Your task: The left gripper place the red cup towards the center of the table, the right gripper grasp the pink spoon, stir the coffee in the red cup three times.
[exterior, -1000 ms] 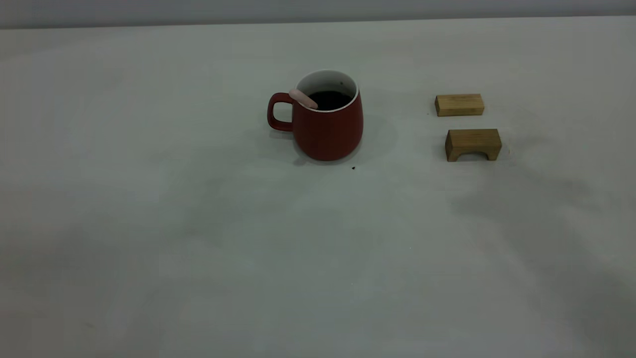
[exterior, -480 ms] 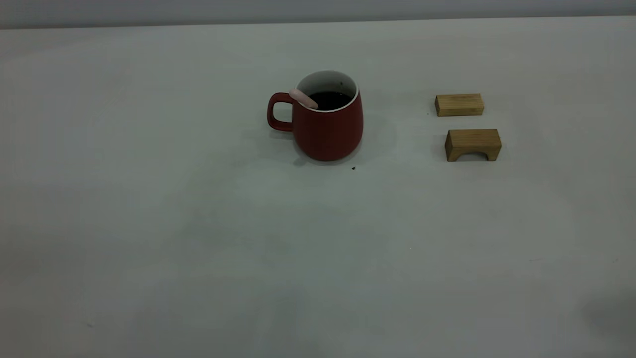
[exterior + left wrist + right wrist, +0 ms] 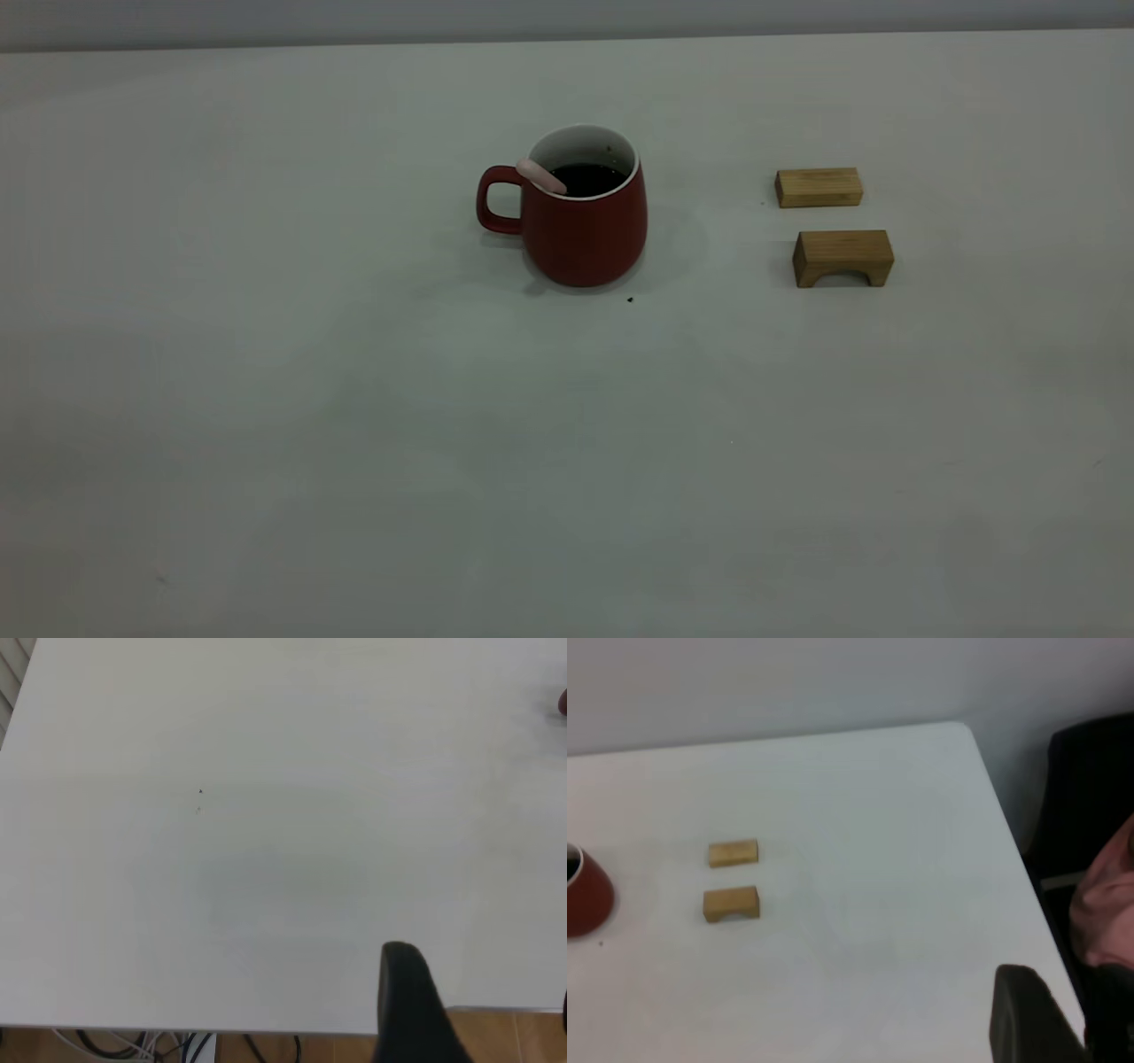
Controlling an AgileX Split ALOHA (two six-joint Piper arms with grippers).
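The red cup is standing near the middle of the table, with the coffee inside and the pink spoon leaning on its rim. A shadow at the right side has been fading out during the last second, so probably the stirring is finished. One cup, one spoon and two wooden blocks are lying there. The left gripper is mostly open; for the right gripper, I cannot tell how wide the opening is.
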